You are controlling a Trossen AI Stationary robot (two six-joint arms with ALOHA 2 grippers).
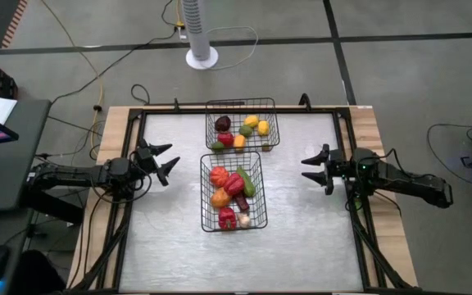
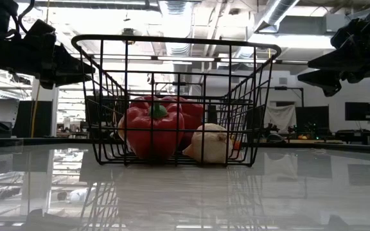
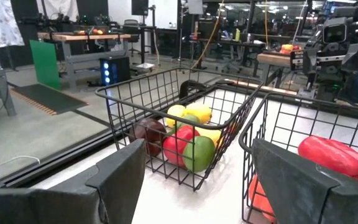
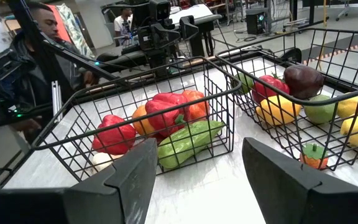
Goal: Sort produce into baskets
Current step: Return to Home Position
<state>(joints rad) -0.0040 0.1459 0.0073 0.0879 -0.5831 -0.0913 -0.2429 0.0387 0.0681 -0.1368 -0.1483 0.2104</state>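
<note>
All produce (image 1: 233, 184) in view is held in the two baskets; none is noted on the bare table (image 1: 301, 238).

In the far basket (image 1: 240, 102) are logged a dark maroon piece (image 1: 223, 124), a lemon (image 1: 263, 128), a lime (image 1: 245, 131) and further red and yellow pieces. In the near basket (image 1: 204, 197) are a red bell pepper (image 1: 227, 218), a whitish garlic (image 1: 243, 220), a long green piece (image 1: 247, 182) and orange and red pieces. The baskets are set close together (contact cannot be told).

The left gripper (image 1: 169, 158) is held just left of the near basket, jaws spread, nothing grasped. The right gripper (image 1: 307, 170) is held to the right, well apart from both baskets, likewise released and empty.

Sorting is judged finished, with only the arms' retreat left. Risk: the left fingers are pointed at the near basket's wall, so any inward swing could snag the wire. The basket could then be dragged, its neighbour nudged, and piled pieces tipped out.
</note>
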